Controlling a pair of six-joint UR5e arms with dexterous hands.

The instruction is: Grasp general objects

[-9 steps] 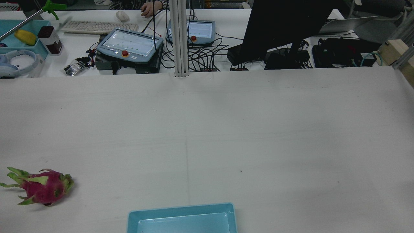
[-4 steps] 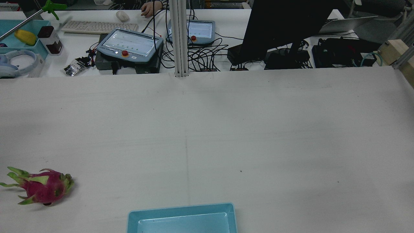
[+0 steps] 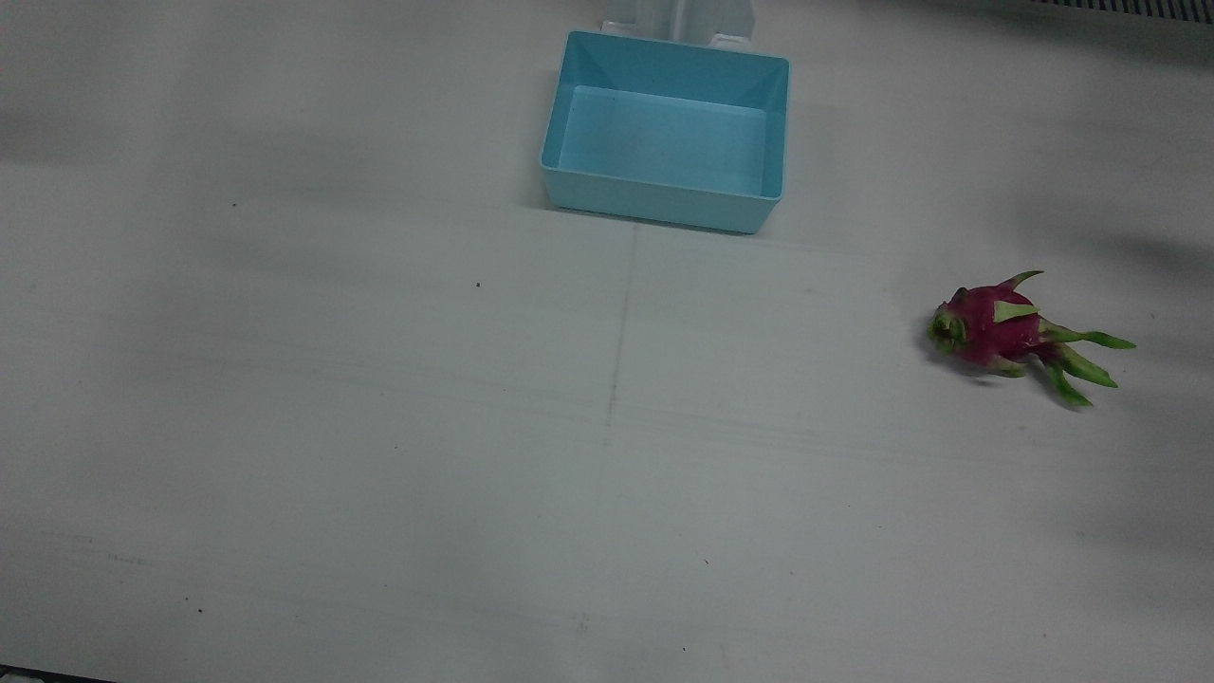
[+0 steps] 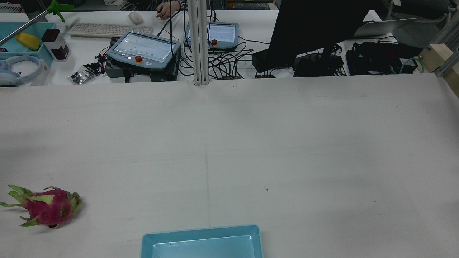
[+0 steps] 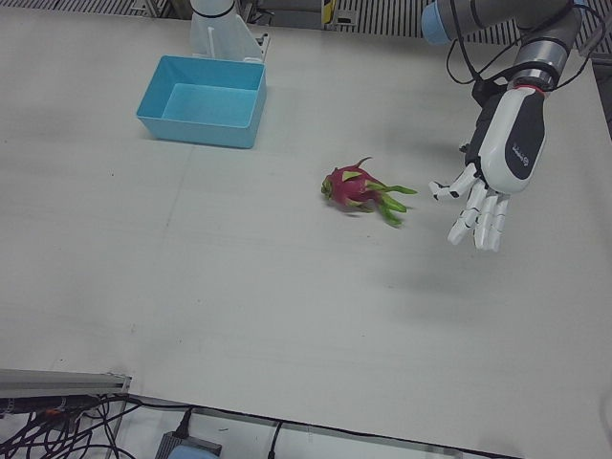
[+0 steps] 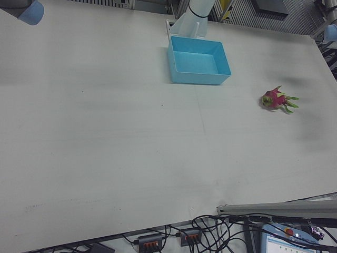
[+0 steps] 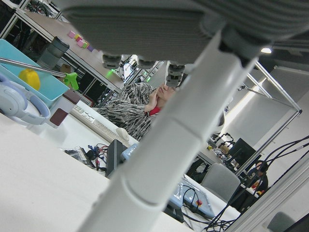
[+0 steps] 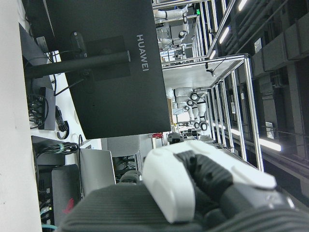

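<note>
Dragon fruit (image 5: 356,187) is lying on its side on the counter (image 5: 239,287), well apart from the blue bin (image 5: 203,99). Left hand (image 5: 485,182) is hovering just beside it, fingers spread, empty (likely lining up a grasp). Right hand's state: open, empty.

Magenta, green-tipped dragon fruit (image 3: 996,327); light-blue bin (image 3: 664,194); white table (image 3: 379,427).
</note>
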